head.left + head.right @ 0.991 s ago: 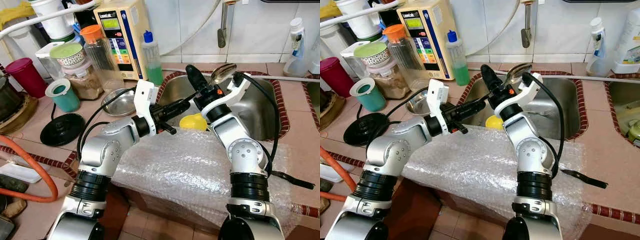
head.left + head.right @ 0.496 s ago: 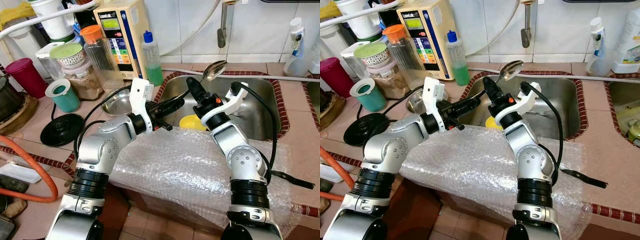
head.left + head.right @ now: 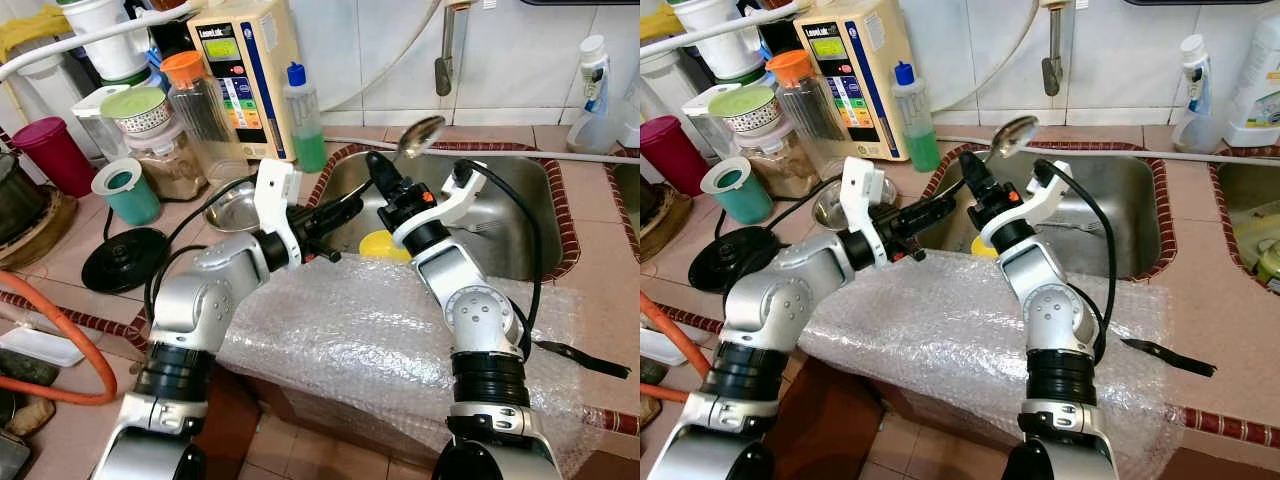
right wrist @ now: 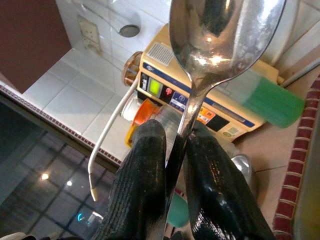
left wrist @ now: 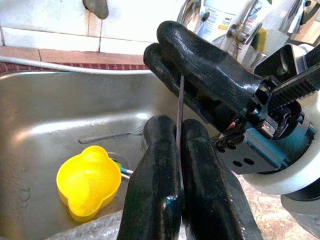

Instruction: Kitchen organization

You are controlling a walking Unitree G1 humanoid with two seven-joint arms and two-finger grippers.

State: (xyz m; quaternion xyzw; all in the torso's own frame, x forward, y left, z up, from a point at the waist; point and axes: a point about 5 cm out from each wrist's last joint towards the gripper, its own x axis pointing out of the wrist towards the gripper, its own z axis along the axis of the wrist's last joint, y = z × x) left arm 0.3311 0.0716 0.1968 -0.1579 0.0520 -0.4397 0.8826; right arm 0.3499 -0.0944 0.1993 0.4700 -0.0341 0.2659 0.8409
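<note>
The right gripper (image 3: 384,180) is closed on the handle of a metal spoon (image 3: 419,137), its 2 black fingers (image 4: 145,180) pressed flat against the thin shaft just below the neck. The left gripper (image 3: 335,210) is closed on the same handle further down; in the left wrist view its fingers (image 5: 155,170) are seen squeezing the edge-on strip of metal, almost touching the right gripper's fingertips. The spoon is thus held by both jaws in the air above the near left part of the sink (image 3: 500,215), not resting on anything.

The spoon is judged to be light, stiff and smooth, so slip along the polished handle is the likely trouble, not breakage. The flat faces of the handle are the sound place for a hold, as taken here by the left gripper; a hold on the narrow edges would probably let it twist.

Its long axis runs up and away from the robot, tilted toward the back wall, with the bowl at the high end near the tiled rim of the sink and the handle end low, toward the left gripper.

Below, a yellow cup (image 5: 89,181) lies in the sink by the drain, and bubble wrap (image 3: 360,330) covers the front of the table (image 3: 600,250).
</note>
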